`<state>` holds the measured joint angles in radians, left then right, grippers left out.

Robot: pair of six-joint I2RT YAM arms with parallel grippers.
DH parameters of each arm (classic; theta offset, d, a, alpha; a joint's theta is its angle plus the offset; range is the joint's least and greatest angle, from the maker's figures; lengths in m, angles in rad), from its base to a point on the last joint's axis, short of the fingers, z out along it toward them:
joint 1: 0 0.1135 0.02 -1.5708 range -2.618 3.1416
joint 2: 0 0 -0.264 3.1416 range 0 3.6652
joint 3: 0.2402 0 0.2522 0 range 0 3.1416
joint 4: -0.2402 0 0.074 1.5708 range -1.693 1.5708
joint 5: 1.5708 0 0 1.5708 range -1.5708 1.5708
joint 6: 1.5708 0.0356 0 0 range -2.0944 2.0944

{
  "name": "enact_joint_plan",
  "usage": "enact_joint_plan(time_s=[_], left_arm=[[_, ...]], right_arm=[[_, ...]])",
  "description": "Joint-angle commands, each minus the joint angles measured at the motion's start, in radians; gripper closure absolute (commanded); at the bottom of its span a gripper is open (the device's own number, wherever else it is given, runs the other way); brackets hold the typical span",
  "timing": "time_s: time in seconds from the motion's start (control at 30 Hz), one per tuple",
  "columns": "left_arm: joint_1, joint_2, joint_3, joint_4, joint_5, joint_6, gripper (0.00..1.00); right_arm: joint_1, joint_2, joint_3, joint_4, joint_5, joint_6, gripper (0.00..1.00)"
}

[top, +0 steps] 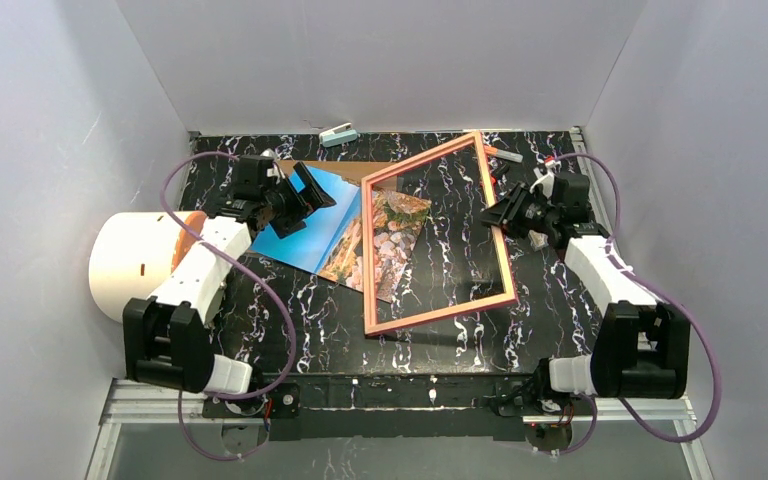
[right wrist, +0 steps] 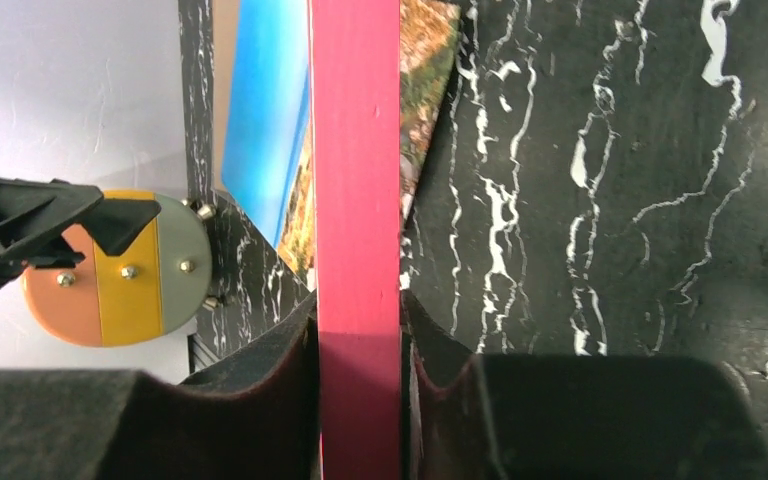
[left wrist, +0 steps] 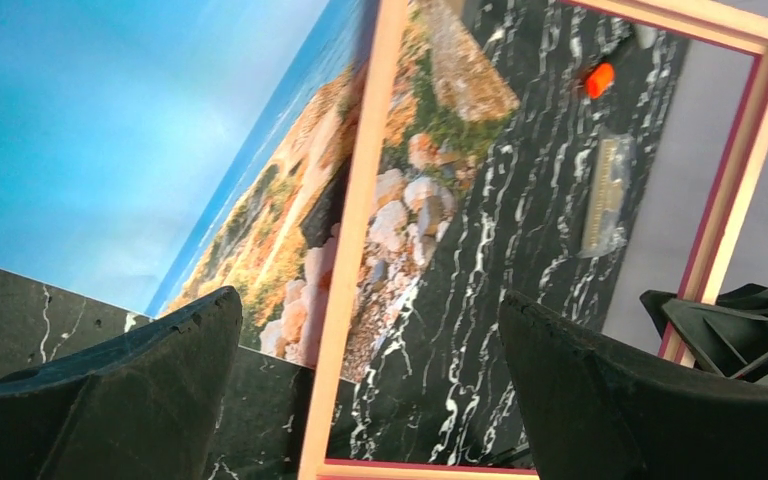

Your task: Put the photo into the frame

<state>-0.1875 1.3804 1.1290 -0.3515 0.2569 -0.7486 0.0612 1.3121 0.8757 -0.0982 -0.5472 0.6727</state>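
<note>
Black, white-veined marble-pattern worktop [top: 440, 350].

Thin rectangular bright-pink frame [top: 438, 313]: mid-worktop, apparently tilted, long axis near to far. Its left rail crosses the rocky right end of the photo.

Large rectangular photo [top: 325, 235] of blue sky, sea and tan rocks: face up, left of centre toward the far edge, mostly outside the frame opening.

Right gripper [top: 496, 212]: clamped on the frame's right rail.

Left gripper [top: 305, 200]: jaws spread wide, empty, over the blue half.

Judgement: the left arm is nearer the photo, which must go rightward under the frame.

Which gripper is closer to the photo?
Left. The left gripper hangs open over the photo; the right gripper clamps the frame, on its rail farthest from the photo.
</note>
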Motion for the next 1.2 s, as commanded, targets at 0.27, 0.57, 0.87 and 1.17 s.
enact_joint_plan(time_s=[0.27, 0.57, 0.87, 1.17], left_arm=[[-0.061, 0.18, -0.085, 0.135, -0.112, 0.09, 0.02], [-0.081, 0.287, -0.081, 0.177, -0.131, 0.101, 0.06], [-0.084, 0.363, -0.071, 0.182, -0.137, 0.129, 0.12], [-0.083, 0.387, -0.074, 0.18, -0.162, 0.141, 0.13]], right_arm=[[-0.19, 0.126, -0.12, 0.1, -0.16, -0.188, 0.83], [-0.207, 0.079, -0.272, 0.022, -0.05, -0.152, 0.77], [-0.225, 0.064, -0.364, -0.019, 0.117, -0.137, 0.65], [-0.228, 0.133, -0.312, -0.061, 0.3, -0.213, 0.43]])
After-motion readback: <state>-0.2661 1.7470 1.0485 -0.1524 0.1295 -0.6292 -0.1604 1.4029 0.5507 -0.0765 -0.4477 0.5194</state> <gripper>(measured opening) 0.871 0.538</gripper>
